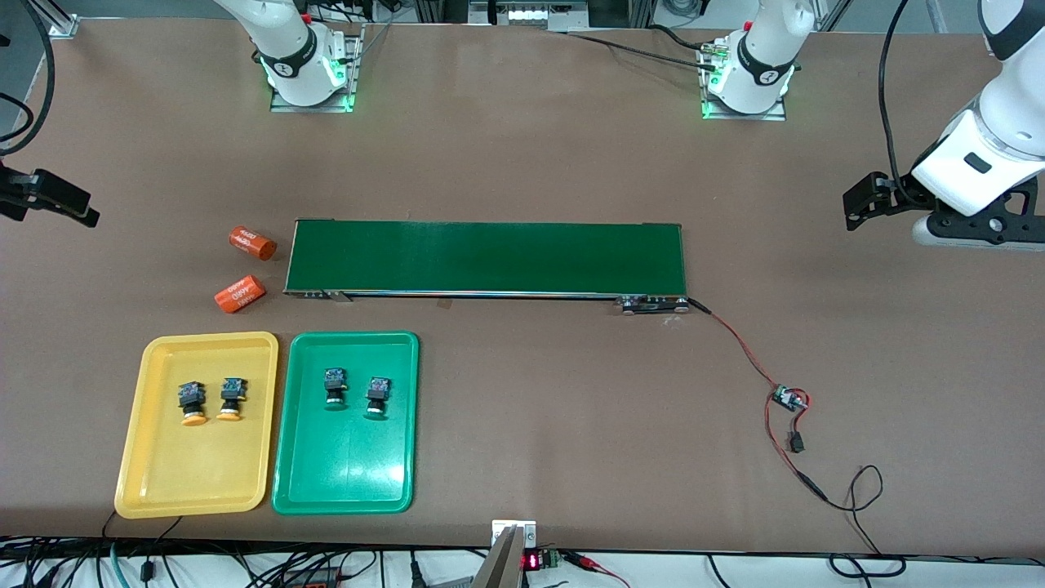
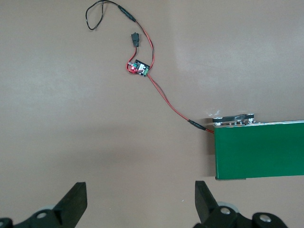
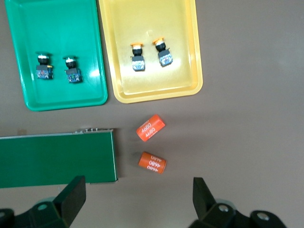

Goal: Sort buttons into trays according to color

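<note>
Two yellow-capped buttons (image 1: 193,403) (image 1: 231,398) lay side by side in the yellow tray (image 1: 163,482), in the half farther from the front camera, caps pointing toward that camera. Two green-capped buttons (image 1: 335,388) (image 1: 376,397) lay likewise in the green tray (image 1: 343,482), which sat just beside the yellow one, on the side toward the left arm's end of the desk (image 1: 522,147). Both trays lay near the desk's edge closest to the front camera, at the right arm's end. Farther from that camera stretched the conveyor belt (image 1: 486,257), and two orange cylinders (image 1: 251,242) (image 1: 240,294) lay off its end toward the right arm's side. A red-and-black cable (image 1: 739,343) ran from the belt's other end to a small circuit board (image 1: 789,398). The left gripper (image 2: 141,202) hung over bare desk off the belt's end at the left arm's side, jaws spread wide and holding nothing. The right gripper (image 3: 138,199) hung over the desk near the cylinders and the belt's end, jaws likewise spread and empty.
</note>
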`<move>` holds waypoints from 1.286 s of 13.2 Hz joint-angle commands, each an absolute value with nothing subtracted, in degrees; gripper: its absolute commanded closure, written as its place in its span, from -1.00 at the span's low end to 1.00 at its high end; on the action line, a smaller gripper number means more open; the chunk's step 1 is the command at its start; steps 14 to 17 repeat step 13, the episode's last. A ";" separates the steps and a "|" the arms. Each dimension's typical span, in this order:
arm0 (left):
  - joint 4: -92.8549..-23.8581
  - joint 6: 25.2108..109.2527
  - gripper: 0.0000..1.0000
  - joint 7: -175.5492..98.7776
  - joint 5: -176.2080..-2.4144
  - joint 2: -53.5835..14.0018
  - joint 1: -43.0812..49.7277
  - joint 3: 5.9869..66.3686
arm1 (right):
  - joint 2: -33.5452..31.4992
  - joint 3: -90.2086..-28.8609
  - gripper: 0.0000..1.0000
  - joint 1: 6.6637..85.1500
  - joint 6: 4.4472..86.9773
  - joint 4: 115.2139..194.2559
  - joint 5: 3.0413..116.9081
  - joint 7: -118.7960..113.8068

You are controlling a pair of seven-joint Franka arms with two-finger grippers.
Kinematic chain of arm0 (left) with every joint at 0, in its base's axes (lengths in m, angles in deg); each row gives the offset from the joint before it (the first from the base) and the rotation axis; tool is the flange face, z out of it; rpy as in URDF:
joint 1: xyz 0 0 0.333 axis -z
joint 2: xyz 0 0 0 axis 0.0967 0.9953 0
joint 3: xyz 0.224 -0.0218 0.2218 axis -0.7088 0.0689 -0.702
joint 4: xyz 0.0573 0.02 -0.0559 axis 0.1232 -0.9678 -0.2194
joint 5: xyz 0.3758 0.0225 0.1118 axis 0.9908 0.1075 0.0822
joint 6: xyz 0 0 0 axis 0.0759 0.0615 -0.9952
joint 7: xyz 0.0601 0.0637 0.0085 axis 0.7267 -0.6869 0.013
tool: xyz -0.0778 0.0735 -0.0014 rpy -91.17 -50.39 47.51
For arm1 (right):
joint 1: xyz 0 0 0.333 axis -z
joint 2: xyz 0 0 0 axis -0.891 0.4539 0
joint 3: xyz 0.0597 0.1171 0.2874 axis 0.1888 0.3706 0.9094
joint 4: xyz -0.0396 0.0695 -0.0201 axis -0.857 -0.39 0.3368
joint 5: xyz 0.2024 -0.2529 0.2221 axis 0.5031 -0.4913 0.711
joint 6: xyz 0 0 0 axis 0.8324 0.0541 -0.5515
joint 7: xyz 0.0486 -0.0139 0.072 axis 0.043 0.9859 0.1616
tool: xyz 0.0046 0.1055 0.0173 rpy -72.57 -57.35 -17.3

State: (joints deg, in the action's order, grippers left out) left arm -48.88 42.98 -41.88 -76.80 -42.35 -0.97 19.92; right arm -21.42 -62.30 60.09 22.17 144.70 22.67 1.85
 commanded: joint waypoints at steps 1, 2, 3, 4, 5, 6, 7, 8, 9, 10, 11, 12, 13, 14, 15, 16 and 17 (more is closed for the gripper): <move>-47.41 41.48 -1.00 -41.58 -75.49 -42.07 -0.89 20.31 | -25.36 -62.26 -1.00 59.93 24.39 149.66 21.90 1.57; -47.41 41.21 -1.00 -41.58 -75.49 -42.07 -0.89 20.31 | -25.89 -62.26 -1.00 59.84 24.40 149.93 21.90 1.48; -47.41 41.21 -1.00 -41.58 -75.49 -42.07 -0.89 20.31 | -26.42 -62.17 -1.00 59.75 23.96 150.54 21.90 1.57; -47.41 41.21 -1.00 -41.67 -75.49 -42.16 -0.89 20.31 | -26.68 -62.17 -1.00 59.75 23.70 150.63 21.90 2.35; -47.41 41.21 -1.00 -41.59 -75.49 -42.07 -0.89 20.31 | -26.25 -62.17 -1.00 59.75 22.83 149.94 21.90 2.36; -47.41 41.21 -1.00 -41.58 -75.49 -42.07 -0.89 20.31 | -26.07 -62.17 -1.00 59.75 22.73 149.76 21.90 2.36; -47.41 41.21 -1.00 -41.58 -75.49 -42.07 -0.89 20.31 | -26.33 -62.26 -1.00 59.93 22.38 149.76 21.99 1.58; -47.41 41.21 -1.00 -41.58 -75.49 -42.07 -0.89 20.31 | -26.33 -62.43 -1.00 60.02 21.42 149.67 21.99 1.40; -47.41 41.12 -1.00 -41.58 -75.49 -42.07 -0.89 20.31 | -26.33 -62.26 -1.00 59.93 20.63 149.58 21.99 1.39; -47.41 41.12 -1.00 -41.58 -75.49 -42.07 -0.89 20.31 | -26.33 -62.17 -1.00 59.75 20.62 149.58 21.90 1.48; -47.41 41.12 -1.00 -41.58 -75.49 -42.07 -0.89 20.31 | -26.33 -62.17 -1.00 59.75 20.62 149.58 21.99 1.66; -47.41 41.12 -1.00 -41.67 -75.49 -42.07 -0.89 20.31 | -26.42 -62.17 -1.00 59.84 20.62 149.58 21.99 1.66; -47.41 40.78 -1.00 -41.67 -75.49 -42.16 -0.98 20.31 | -26.42 -62.17 -1.00 59.84 20.62 149.58 21.99 1.66; -47.41 40.78 -1.00 -41.67 -75.49 -42.16 -0.98 20.31 | -26.42 -62.17 -1.00 59.84 20.62 149.58 21.99 1.66; -47.41 40.78 -1.00 -41.67 -75.49 -42.16 -0.98 20.31 | -26.42 -62.17 -1.00 59.84 20.62 149.58 21.99 1.66; -47.41 40.78 -1.00 -41.67 -75.49 -42.16 -0.98 20.31 | -26.42 -62.17 -1.00 59.84 20.62 149.58 21.99 1.66; -47.41 40.78 -1.00 -41.67 -75.49 -42.16 -0.98 20.31 | -26.42 -62.17 -1.00 59.84 20.62 149.58 21.99 1.66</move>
